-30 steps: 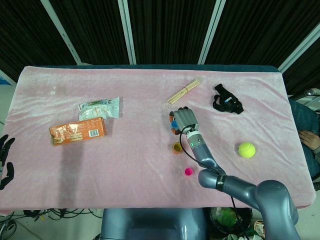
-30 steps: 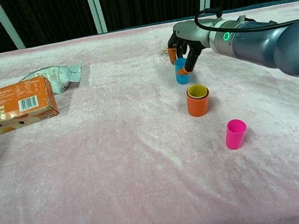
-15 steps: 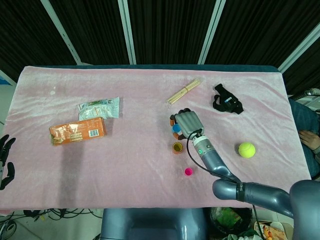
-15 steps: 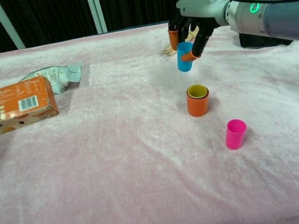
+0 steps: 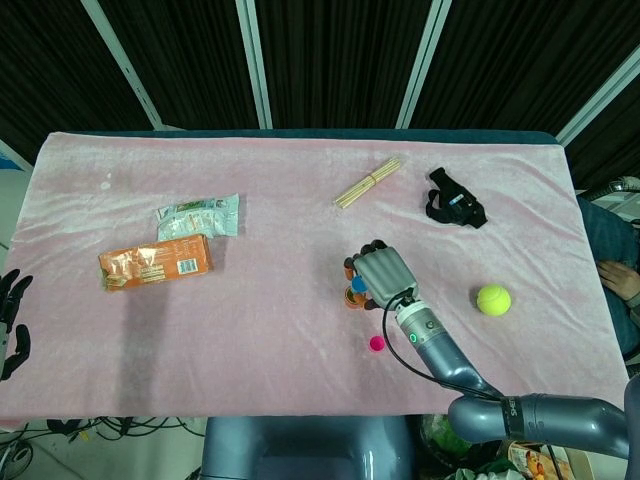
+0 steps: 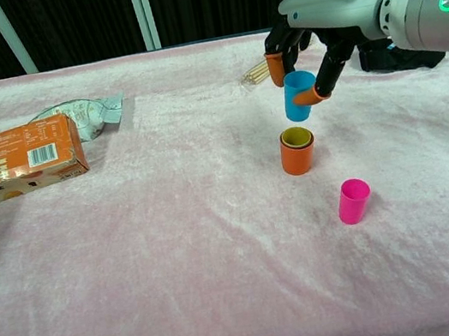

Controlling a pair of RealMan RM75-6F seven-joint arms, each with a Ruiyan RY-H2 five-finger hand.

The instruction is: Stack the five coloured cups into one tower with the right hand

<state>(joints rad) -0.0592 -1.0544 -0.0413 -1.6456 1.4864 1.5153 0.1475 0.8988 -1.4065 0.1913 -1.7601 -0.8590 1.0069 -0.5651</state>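
Observation:
My right hand (image 6: 310, 38) holds a blue cup (image 6: 299, 96) in the air, pinched between thumb and fingers, mouth up. It hangs just above an orange cup (image 6: 296, 155) with a yellow-green cup (image 6: 296, 137) nested inside. A pink cup (image 6: 353, 201) stands alone, nearer to me and to the right. In the head view the right hand (image 5: 383, 274) covers only part of the blue cup (image 5: 358, 285) and the orange cup (image 5: 353, 302); the pink cup (image 5: 377, 344) shows below them. My left hand (image 5: 10, 320) hangs off the table's left edge, fingers apart and holding nothing.
An orange box (image 6: 11, 164) and a snack packet (image 5: 198, 215) lie at the left. A bundle of sticks (image 5: 370, 182) and a black strap (image 5: 455, 205) lie at the back right. A tennis ball (image 5: 493, 299) sits right of the cups.
My right hand has lifted the blue cup off the cloth and carried it toward me, until it hangs over the orange and yellow-green cups. The other cups have not moved.

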